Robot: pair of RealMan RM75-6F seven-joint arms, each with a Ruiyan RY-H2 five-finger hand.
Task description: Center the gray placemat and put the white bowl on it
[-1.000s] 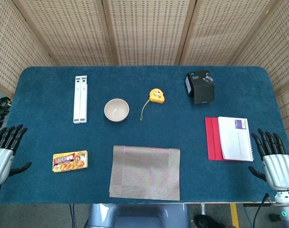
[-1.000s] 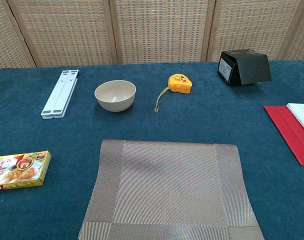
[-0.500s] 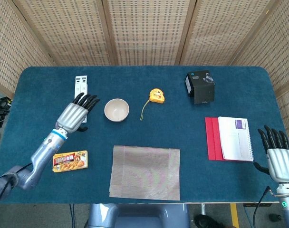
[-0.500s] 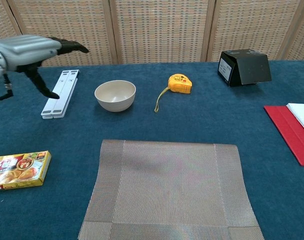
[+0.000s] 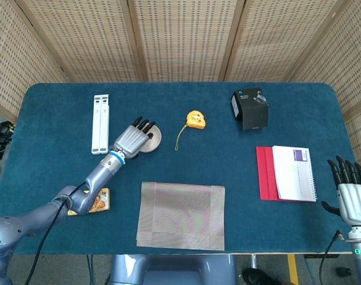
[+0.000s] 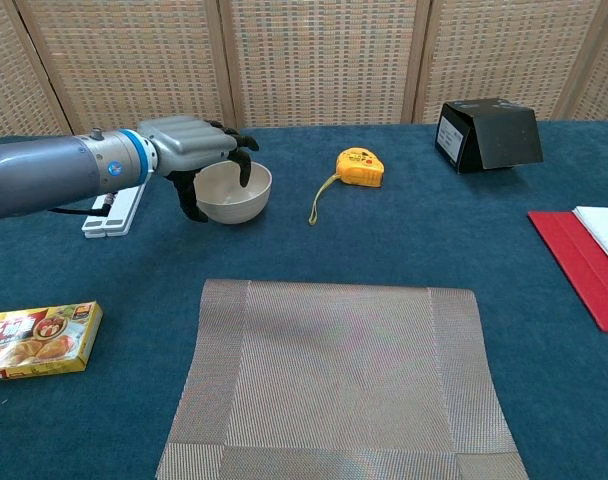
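The robot's left hand point(image 6: 189, 145) reaches over the white bowl point(image 6: 234, 198), which sits toward the table's point(image 5: 186, 95) far left beside a yellow tape measure point(image 6: 359, 167); its dark fingers point(image 6: 242, 166) curl over the rim and into the bowl, thumb down the near side, though whether they grip it cannot be told. The gray placemat point(image 6: 339, 380) lies at the middle of the near edge. The right hand point(image 5: 351, 196) hovers off the near right corner, fingers spread, holding nothing, near a notebook point(image 5: 294, 173)
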